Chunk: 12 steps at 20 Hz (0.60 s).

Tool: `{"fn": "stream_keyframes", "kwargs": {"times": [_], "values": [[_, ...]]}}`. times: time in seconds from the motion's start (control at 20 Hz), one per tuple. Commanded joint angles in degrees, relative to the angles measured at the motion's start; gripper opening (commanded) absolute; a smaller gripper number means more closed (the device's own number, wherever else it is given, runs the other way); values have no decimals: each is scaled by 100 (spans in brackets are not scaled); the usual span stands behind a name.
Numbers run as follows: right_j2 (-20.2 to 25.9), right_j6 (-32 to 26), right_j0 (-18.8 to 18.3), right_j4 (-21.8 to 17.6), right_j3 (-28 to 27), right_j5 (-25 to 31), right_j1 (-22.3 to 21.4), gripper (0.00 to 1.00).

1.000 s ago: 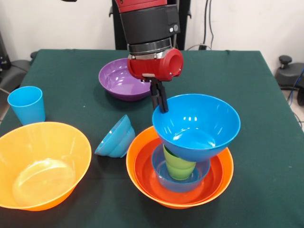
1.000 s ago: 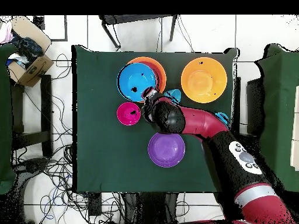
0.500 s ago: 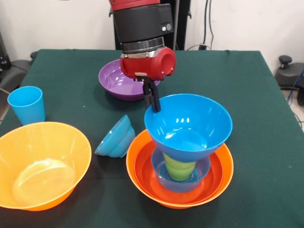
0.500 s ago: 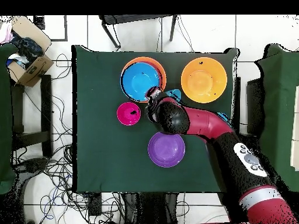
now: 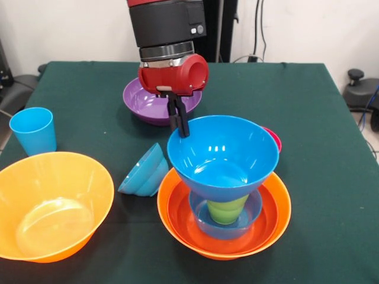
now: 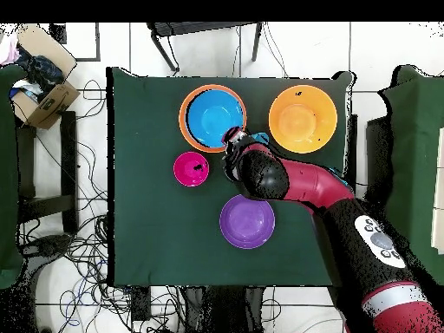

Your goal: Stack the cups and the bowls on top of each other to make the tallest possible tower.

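My gripper (image 5: 179,122) is shut on the far-left rim of a big blue bowl (image 5: 222,155) and holds it upright over the tower. The tower is an orange bowl (image 5: 278,220) holding a red-orange bowl (image 5: 180,216), a small blue bowl (image 5: 198,214) and the lime green cup (image 5: 228,210). The held bowl's base covers the green cup's top; whether they touch I cannot tell. From overhead the blue bowl (image 6: 213,117) sits centred inside the orange rim (image 6: 185,117), with the gripper (image 6: 232,137) at its edge.
A purple bowl (image 5: 145,100) stands behind the gripper. A light blue cup (image 5: 34,130), a big orange bowl (image 5: 50,204) and a blue bowl lying on its side (image 5: 144,170) are to the left. A pink-red bowl (image 5: 273,137) peeks out behind the held bowl.
The gripper has carried the big blue bowl leftward in the front view and slightly up. It is now more centred over the tower, and the pink-red bowl shows behind it.
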Motion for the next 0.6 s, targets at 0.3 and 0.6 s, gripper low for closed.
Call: {"fn": "stream_keyframes", "kwargs": {"times": [0.3,0.6], "values": [[260,-300,25,-371,8,156,3,0],[273,-295,27,-361,17,170,23,0]]}}
